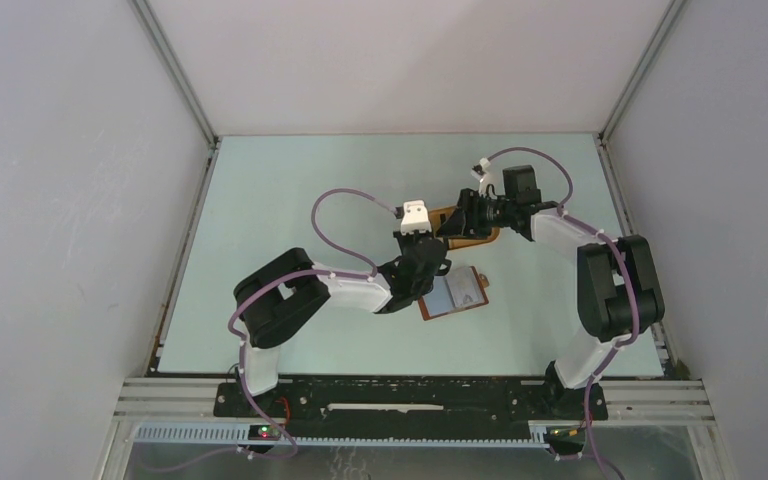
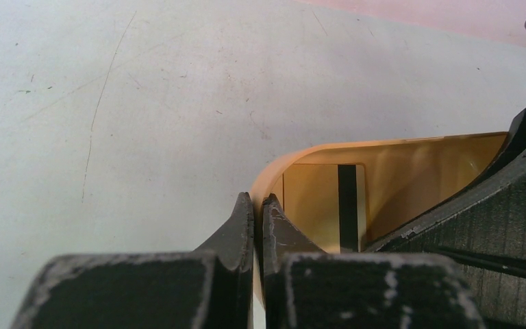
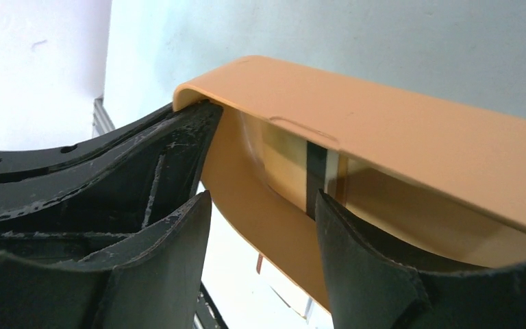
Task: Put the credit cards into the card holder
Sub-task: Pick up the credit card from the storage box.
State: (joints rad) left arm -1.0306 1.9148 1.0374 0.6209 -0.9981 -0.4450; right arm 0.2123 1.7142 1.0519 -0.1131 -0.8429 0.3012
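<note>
Edge-pinching seemed wisest for the thin, stiff, slick, dark-striped pale credit card [image 2: 315, 205] lying in the orange-yellow oval tray [image 2: 383, 142] just ahead of my closed left gripper [image 2: 257, 202], my right gripper [image 3: 261, 199] gaping astride its wall, the reddish-brown leather card holder [image 1: 457, 292] back beside my left wrist.

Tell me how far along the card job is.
Done: one pale card lies on the open card holder. In hand: left pincer shut on the rim of the orange tray; right pincer open astride its wall. Left: the striped card in that tray.
</note>
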